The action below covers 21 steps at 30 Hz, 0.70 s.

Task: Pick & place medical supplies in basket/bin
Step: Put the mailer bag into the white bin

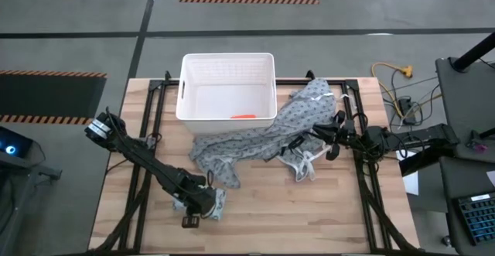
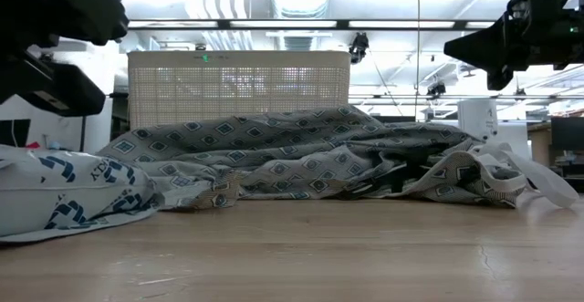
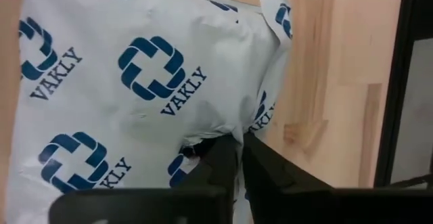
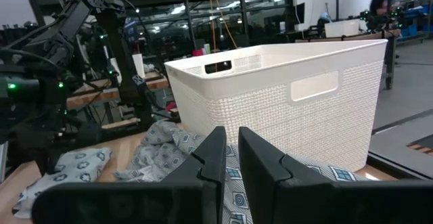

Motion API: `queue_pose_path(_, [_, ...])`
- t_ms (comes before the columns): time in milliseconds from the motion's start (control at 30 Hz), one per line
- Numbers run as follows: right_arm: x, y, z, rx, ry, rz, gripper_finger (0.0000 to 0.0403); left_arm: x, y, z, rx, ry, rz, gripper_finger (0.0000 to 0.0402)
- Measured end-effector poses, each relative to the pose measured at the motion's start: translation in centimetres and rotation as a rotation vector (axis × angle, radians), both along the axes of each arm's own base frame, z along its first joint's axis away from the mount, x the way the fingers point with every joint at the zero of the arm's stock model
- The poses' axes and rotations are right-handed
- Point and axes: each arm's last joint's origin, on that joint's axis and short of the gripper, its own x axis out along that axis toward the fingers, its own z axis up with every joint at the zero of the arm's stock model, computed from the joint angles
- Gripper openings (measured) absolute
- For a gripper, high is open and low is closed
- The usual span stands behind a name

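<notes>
A soft white packet (image 3: 135, 82) printed with blue logos lies on the table near its front left; it also shows in the high view (image 1: 215, 203) and the low view (image 2: 64, 192). My left gripper (image 3: 237, 166) is shut on it. The white ribbed bin (image 1: 228, 78) stands at the far middle, with an orange item (image 1: 244, 116) lying inside. My right gripper (image 4: 231, 163) is shut and empty, held above the grey patterned gown (image 1: 263, 136) and pointing toward the bin (image 4: 291, 116). The white cylinder and the white disc are not in view. My left gripper pinches the packet's edge (image 3: 203, 139) between its two fingers, where the wrapper is puckered into a small fold. The fingers come slanting down from the table's left. The packet's underside lies on the table (image 2: 82, 234).
The gown spreads from the bin's front to the table's right half, its white ties (image 1: 305, 163) trailing toward the near side. Black frame rails (image 1: 139, 186) run along the table's left and right. Bare wood (image 1: 309, 217) lies along the near edge.
</notes>
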Motion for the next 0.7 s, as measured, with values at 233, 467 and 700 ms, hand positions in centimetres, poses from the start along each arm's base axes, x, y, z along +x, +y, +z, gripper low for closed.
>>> queue_pose_path(233, [0.0, 0.0, 0.0, 0.0, 0.0, 0.0, 0.0034, 0.4, -0.4, 2.2, -0.08, -0.042, -0.012, 0.0])
queue_pose_path(467, [0.0, 0.0, 0.0, 0.0, 0.0, 0.0, 0.0034, 0.2, -0.2, 5.7, -0.143, -0.144, 0.033, 0.0001])
queue_pose_path(700, [0.0, 0.0, 0.0, 0.0, -0.001, 0.0, 0.0034, -0.1, 0.2, 8.4, -0.204, -0.231, 0.043, 0.0001])
